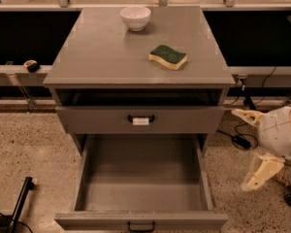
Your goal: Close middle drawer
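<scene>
The middle drawer [140, 176] is pulled far out of the grey cabinet [136, 57]. Its deep, plain grey box is empty, and a small dark loop handle [141, 225] sits on its flat front at the bottom edge of the view. My gripper [241, 149] hangs to the right of the drawer, beside its right wall and apart from it. Its two cream fingers [262, 171] are spread wide and hold nothing.
Above the open drawer is a closed drawer front with a white tag on its handle [140, 120]. A white bowl [135, 17] and a green-and-yellow sponge [168, 56] lie on the cabinet top. Cables and a plug [240, 141] lie on the speckled floor at right; a dark bar [20, 200] lies at lower left.
</scene>
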Robot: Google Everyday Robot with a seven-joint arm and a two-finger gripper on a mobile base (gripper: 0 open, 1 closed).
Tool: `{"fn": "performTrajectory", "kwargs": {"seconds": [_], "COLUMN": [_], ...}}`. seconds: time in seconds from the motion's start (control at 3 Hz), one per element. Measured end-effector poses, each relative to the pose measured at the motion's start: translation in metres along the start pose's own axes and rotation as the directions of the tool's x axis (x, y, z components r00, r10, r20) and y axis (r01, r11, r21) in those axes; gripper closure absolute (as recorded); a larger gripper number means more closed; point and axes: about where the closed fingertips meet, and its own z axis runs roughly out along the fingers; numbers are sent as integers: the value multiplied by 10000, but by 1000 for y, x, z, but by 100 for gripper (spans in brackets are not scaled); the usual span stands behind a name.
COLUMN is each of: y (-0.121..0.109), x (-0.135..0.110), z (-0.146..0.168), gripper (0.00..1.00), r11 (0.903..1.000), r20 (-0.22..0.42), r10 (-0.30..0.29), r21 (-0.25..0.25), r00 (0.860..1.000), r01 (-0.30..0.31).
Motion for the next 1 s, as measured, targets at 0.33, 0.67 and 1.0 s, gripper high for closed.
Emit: {"fn": "performTrajectory", "kwargs": {"seconds": [0.33, 0.67, 1.0], "y": [28, 68, 80], "x": [17, 49, 56], "z": [40, 88, 102], "gripper": [0, 0, 0], "r11": [9976, 9973, 9985], "r20": [713, 1844, 2786], "r10": [654, 678, 75], "r21": [-276, -387, -543], "r00": [9953, 9805, 9604], "r01": [-636, -617, 79]}}
